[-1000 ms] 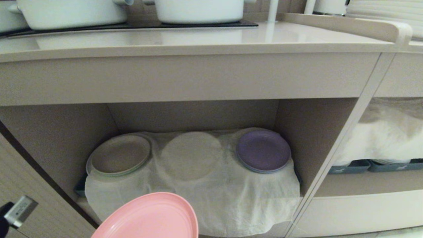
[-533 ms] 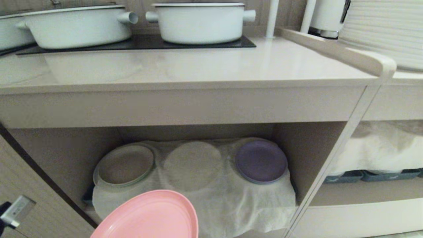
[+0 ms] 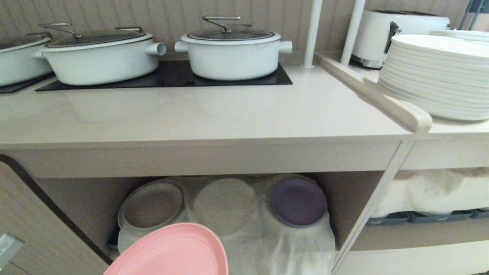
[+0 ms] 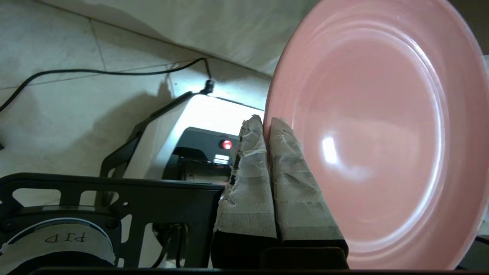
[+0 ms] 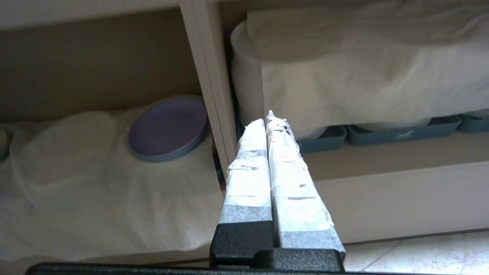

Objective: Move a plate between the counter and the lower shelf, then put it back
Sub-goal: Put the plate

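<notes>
Two pots [image 3: 233, 51] sit on the black panel at the back of the bench [image 3: 229, 114], while the pink plate [image 3: 172, 252] hangs in the air below the bench's front edge, out in front of the lower shelf [image 3: 267, 244] and its wrinkled white cloth. The left claw [image 4: 267, 124] is clenched on the plate's rim, one taped finger on each face (the plate stands tilted, nearly on edge in the wrist view). On the cloth lie a purple plate [image 3: 298, 201] and a greyish one [image 3: 153, 204]. The right claw [image 5: 268, 118] hangs idle near the shelf divider, its fingers pressed together on nothing.
</notes>
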